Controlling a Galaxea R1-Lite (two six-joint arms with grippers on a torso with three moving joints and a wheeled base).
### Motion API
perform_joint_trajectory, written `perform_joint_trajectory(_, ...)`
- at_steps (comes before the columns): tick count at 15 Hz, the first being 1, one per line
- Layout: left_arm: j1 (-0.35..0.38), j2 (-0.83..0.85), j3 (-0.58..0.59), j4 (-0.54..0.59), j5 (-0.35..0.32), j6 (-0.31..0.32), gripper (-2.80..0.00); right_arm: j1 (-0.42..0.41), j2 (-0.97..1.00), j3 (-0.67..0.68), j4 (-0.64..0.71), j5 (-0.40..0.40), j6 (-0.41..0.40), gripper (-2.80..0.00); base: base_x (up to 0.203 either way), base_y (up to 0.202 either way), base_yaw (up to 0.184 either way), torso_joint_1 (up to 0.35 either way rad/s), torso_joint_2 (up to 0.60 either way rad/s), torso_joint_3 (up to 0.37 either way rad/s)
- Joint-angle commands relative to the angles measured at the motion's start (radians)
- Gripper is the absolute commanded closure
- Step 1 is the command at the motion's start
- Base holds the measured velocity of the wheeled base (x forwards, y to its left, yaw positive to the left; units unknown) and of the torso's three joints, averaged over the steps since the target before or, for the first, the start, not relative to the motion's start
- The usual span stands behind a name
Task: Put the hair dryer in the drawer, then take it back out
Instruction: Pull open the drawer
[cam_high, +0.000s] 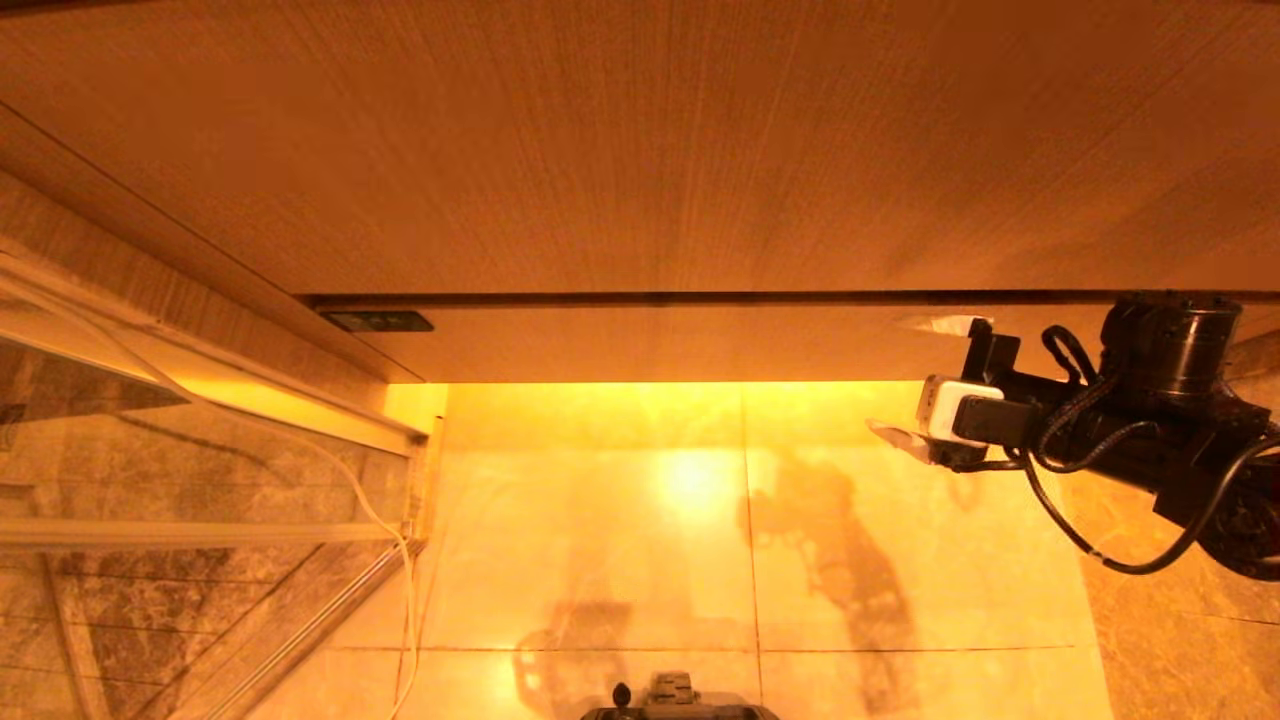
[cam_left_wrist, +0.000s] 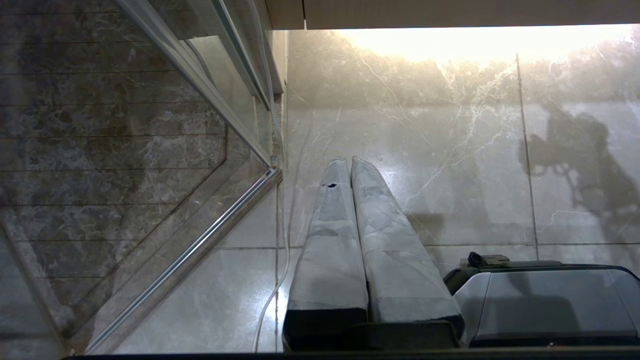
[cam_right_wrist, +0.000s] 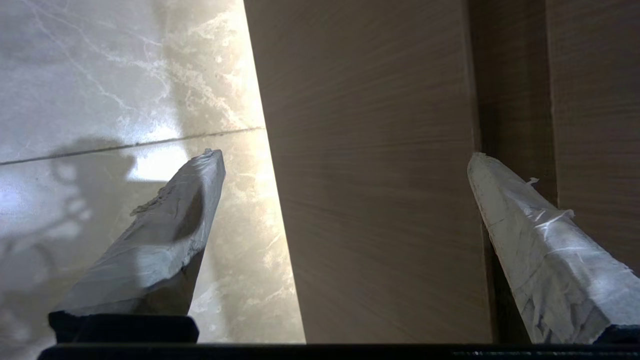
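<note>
The drawer (cam_high: 640, 345) shows only as a long, flat, pale wood-grain front, pushed in below a dark gap under the larger wood panel (cam_high: 640, 150). My right gripper (cam_high: 915, 378) is open at the front's right end. One fingertip (cam_high: 940, 323) sits at the dark gap along the top edge, the other (cam_high: 890, 432) hangs below the bottom edge over the floor. In the right wrist view the gripper (cam_right_wrist: 345, 160) straddles the drawer front (cam_right_wrist: 375, 200) with nothing held. My left gripper (cam_left_wrist: 348, 161) is shut and empty, pointing at the floor. The hair dryer is out of view.
A glass shower screen with a metal frame (cam_high: 200, 450) stands at the left, and a thin white cord (cam_high: 405, 560) runs down beside it. Glossy marble floor tiles (cam_high: 600, 520) lie in front of the cabinet. My own base (cam_high: 675, 700) is at the near edge.
</note>
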Motion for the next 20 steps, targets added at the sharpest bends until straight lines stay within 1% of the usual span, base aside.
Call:
perform_joint_trajectory(1, 0.000, 0.000, 0.000, 0.000, 0.001, 0.000, 0.00, -0.005, 0.029, -0.006, -0.021, 0.002, -0.007, -2.80, 0.000, 0.000, 0.000, 0.000, 0.00, 0.000)
perform_joint_trajectory(9, 0.000, 0.000, 0.000, 0.000, 0.001, 0.000, 0.00, -0.028, 0.044, -0.022, -0.063, -0.001, -0.009, -2.80, 0.000, 0.000, 0.000, 0.000, 0.00, 0.000)
perform_joint_trajectory(11, 0.000, 0.000, -0.001, 0.000, 0.001, 0.000, 0.00, -0.029, 0.002, -0.024, -0.059, -0.030, -0.011, -2.80, 0.000, 0.000, 0.000, 0.000, 0.00, 0.000)
perform_joint_trajectory(13, 0.000, 0.000, 0.000, 0.000, 0.001, 0.000, 0.00, -0.029, -0.040, -0.003, -0.054, -0.030, -0.013, -2.80, 0.000, 0.000, 0.000, 0.000, 0.00, 0.000)
perform_joint_trajectory(14, 0.000, 0.000, 0.000, 0.000, 0.001, 0.000, 0.00, -0.029, -0.058, 0.012, -0.058, -0.031, -0.021, -2.80, 0.000, 0.000, 0.000, 0.000, 0.00, 0.000)
perform_joint_trajectory(16, 0.000, 0.000, 0.000, 0.000, 0.001, 0.000, 0.00, -0.029, -0.066, 0.009, -0.065, -0.036, -0.066, -2.80, 0.000, 0.000, 0.000, 0.000, 0.00, 0.000)
perform_joint_trajectory(17, 0.000, 0.000, 0.000, 0.000, 0.001, 0.000, 0.00, -0.029, -0.058, 0.001, -0.070, -0.040, -0.108, -2.80, 0.000, 0.000, 0.000, 0.000, 0.00, 0.000)
perform_joint_trajectory(20, 0.000, 0.000, 0.000, 0.000, 0.001, 0.000, 0.00, -0.028, -0.023, -0.017, -0.076, -0.040, -0.124, -2.80, 0.000, 0.000, 0.000, 0.000, 0.00, 0.000)
